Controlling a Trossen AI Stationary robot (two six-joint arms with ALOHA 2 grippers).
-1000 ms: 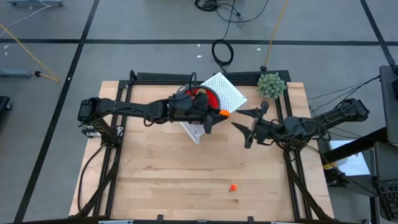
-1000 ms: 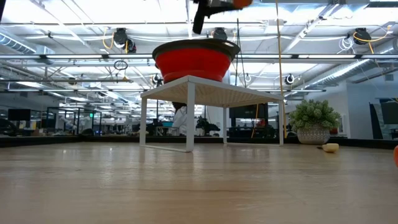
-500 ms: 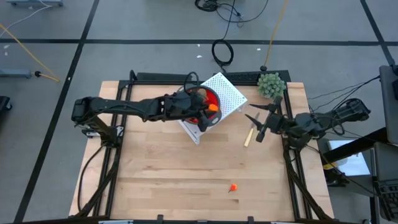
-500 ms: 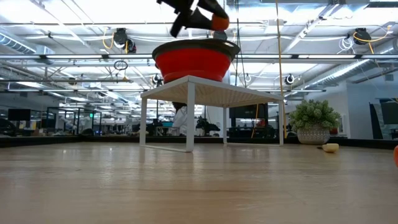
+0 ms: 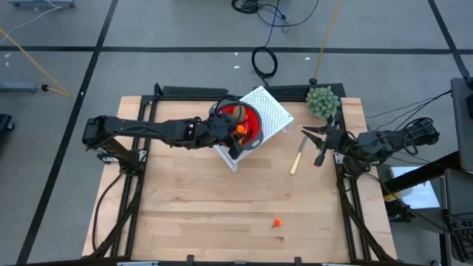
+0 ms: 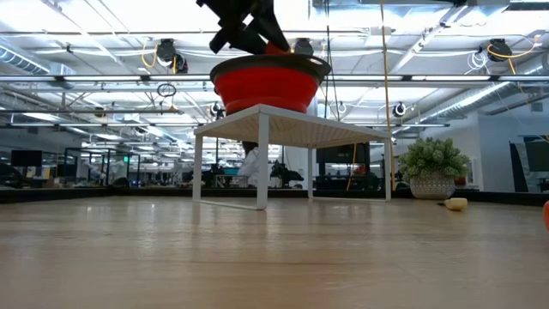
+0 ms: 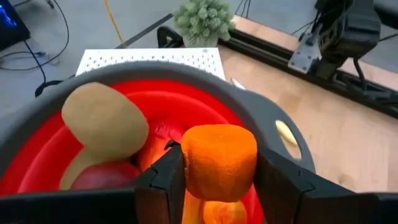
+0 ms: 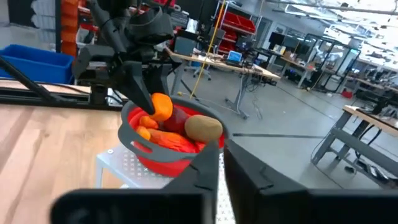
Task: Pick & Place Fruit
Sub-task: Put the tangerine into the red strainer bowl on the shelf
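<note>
A red bowl (image 5: 246,120) with a grey rim stands on a white perforated rack (image 5: 260,112) at the table's far middle. In it lie a brown oval fruit (image 7: 102,118), a dark red ball (image 7: 98,178) and other pieces. My left gripper (image 5: 240,133) reaches in from the left and is shut on an orange fruit piece (image 7: 219,158) over the bowl. Another small orange piece (image 5: 276,222) lies on the table near the front. My right gripper (image 5: 310,142) hangs near the table's right edge beside the plant, shut on nothing (image 8: 221,155). My left gripper pinches the orange piece by its two opposite sides (image 7: 186,163) between the two fingers (image 7: 163,180). The fingers come from the table's left, slanting down. The piece hangs inside the bowl's rim, above the fruit in it; whether it touches what lies below, I cannot tell.
A pale-handled knife (image 5: 297,159) lies on the table between the rack and my right gripper. A green bushy plant (image 5: 322,101) stands at the far right corner. The near half of the wooden table (image 5: 207,214) holds only the small orange piece.
My left gripper has carried the orange piece toward the table's left, from beyond the bowl's right rim to over the bowl, sinking a little and rolling. My right gripper has drawn back toward the right edge, turned and shut, uncovering the knife on the table.
</note>
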